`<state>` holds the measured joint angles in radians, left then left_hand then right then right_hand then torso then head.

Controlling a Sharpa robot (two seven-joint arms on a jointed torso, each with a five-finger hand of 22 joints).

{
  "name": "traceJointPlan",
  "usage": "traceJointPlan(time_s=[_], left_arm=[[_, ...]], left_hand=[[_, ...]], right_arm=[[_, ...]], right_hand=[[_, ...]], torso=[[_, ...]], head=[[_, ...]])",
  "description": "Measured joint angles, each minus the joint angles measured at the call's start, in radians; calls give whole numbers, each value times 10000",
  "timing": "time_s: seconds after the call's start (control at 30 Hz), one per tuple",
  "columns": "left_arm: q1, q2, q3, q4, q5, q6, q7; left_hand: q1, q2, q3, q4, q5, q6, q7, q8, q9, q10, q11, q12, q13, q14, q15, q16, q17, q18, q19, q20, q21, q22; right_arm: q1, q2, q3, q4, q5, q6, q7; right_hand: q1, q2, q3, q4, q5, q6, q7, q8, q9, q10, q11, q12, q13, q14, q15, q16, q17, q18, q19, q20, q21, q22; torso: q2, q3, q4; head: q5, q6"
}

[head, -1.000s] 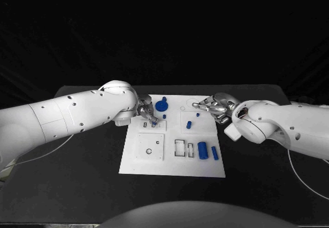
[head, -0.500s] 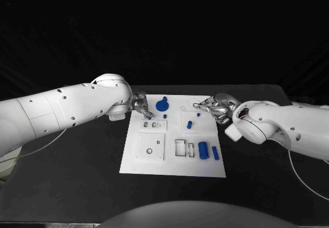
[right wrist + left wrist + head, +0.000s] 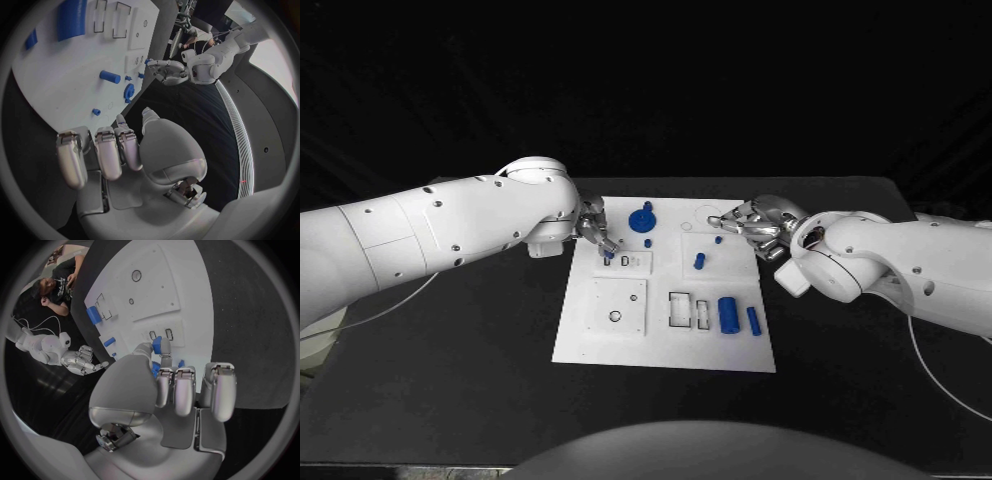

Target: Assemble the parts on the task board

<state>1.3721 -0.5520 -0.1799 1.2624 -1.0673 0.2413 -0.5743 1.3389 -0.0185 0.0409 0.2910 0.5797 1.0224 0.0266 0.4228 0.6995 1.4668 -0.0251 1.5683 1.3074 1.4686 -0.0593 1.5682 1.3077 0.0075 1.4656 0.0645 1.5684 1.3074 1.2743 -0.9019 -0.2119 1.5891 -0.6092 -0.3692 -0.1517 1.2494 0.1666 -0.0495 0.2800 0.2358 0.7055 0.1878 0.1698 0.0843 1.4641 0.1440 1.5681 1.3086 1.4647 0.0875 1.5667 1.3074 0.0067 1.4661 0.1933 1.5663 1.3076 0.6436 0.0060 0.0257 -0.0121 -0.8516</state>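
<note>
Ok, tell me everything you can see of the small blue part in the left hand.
The small blue part is a short, plain piece, plastic by the look, pinched at the fingertips of the left hand. It hangs over the task board, at the pair of small rectangular slots near the board's left edge. Whether it already touches a slot cannot be told. Fingers hide its upper part; its full shape is unclear.

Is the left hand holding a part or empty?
Holding. The left hand pinches a small blue part at its fingertips, just above the task board slots.
</note>
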Motion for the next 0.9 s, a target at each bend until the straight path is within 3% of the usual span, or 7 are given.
traceJointPlan(time_s=[0.2,0.43,0.9], left_arm=[[0,143,-6,15,46,5,-276],[0,277,-9,27,45,1,-461],[-11,467,-17,24,-126,-3,-614]], left_hand=[[-107,76,11,12,-1,1,-1,-31,0,0,0,0,-1,0,0,0,0,0,0,0,0,0],[-108,76,10,13,34,19,-19,-92,-1,0,0,0,-1,0,0,0,-1,1,0,0,0,0],[-160,102,82,-4,32,26,-25,-145,-9,0,1,0,4,0,0,0,-2,1,0,0,0,0]], right_arm=[[-4,12,0,-13,-1,-5,0],[-7,30,0,-7,-2,-18,2],[-14,21,0,15,-2,-86,39]], right_hand=[[0,0,0,0,0,0,0,40,0,0,0,0,0,0,0,0,0,-1,0,0,0,-1],[0,0,0,0,0,0,0,40,8,0,0,0,0,0,0,0,-1,-1,0,0,0,-1],[39,39,-28,28,0,0,0,40,6,0,0,0,3,0,0,0,7,-1,0,0,0,-3]], torso=[[2,-5,-6],[6,-4,-10],[1,5,0]], head=[[4,-2],[192,-1],[120,-24]])
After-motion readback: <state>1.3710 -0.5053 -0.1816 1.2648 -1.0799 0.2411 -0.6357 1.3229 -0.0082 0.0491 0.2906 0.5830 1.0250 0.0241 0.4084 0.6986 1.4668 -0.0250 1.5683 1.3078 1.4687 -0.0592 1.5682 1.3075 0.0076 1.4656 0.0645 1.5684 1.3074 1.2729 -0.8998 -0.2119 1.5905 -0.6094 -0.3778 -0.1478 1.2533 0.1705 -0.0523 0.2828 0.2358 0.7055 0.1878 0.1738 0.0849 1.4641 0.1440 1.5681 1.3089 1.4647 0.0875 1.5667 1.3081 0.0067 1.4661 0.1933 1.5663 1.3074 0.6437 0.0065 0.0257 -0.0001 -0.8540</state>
